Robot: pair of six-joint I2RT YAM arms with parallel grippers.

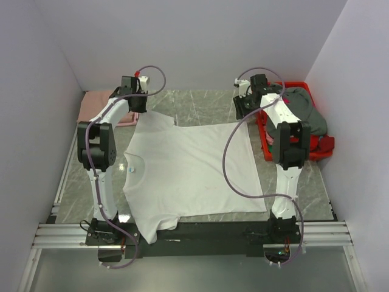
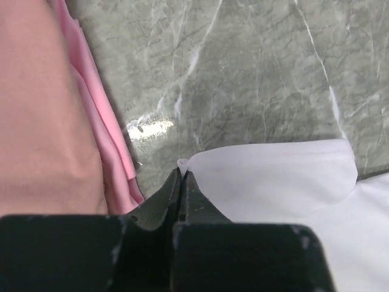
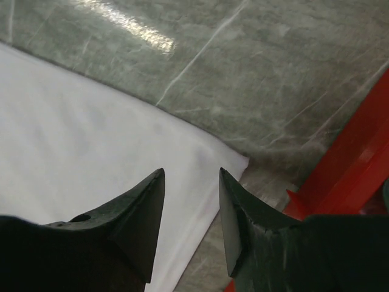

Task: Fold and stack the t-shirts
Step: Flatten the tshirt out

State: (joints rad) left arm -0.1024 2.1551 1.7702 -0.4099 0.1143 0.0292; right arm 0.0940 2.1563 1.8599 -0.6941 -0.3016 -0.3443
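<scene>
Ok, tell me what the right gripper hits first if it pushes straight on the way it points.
The white t-shirt: the right gripper aims its open fingers at the corner near the red bin, so it would likely meet that cloth, then the table beneath. Its height above is unclear.

A spread t-shirt (image 1: 194, 170) lies on the table (image 1: 206, 106), folded t-shirt (image 1: 94, 103) to its left, bin (image 1: 294, 84) right.

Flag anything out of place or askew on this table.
The white t-shirt has its near sleeve draped past the table edge onto the black rail. A grey shirt heaps above the red bin. Nothing looks damaged.
</scene>
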